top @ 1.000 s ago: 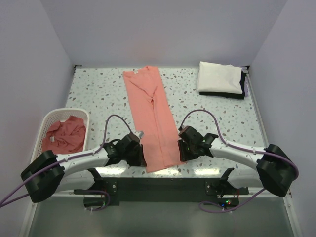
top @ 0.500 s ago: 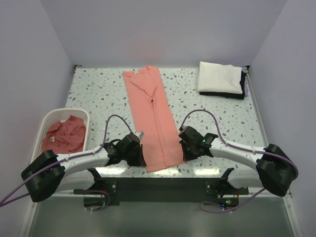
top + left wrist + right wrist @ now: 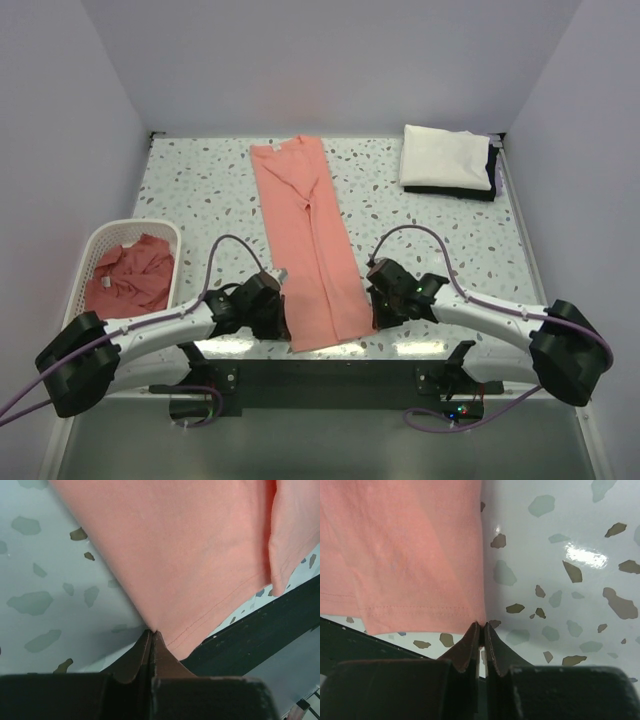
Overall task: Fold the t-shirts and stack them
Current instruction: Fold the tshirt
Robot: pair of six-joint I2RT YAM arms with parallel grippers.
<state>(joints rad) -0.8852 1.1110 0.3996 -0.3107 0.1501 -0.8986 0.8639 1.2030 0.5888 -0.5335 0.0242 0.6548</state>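
Jaws pinched shut on the two near corners of the t-shirt (image 3: 305, 235).
The left gripper (image 3: 151, 636) was seen clamped on the near-left hem corner and the right gripper (image 3: 482, 629) on the near-right one, the cloth lying straight ahead of each. The shirt was spread on the table (image 3: 200, 190) as a narrow band, its long axis running away from the arms and leaning slightly left; neither arm was judged nearer.

plain pale lilac walls (image 3: 330, 60) close in the table (image 3: 200, 190) on three sides. its top is white and glossy, speckled with grey and brown chips, with soft glare (image 3: 585, 555) near the dark front edge (image 3: 330, 375).
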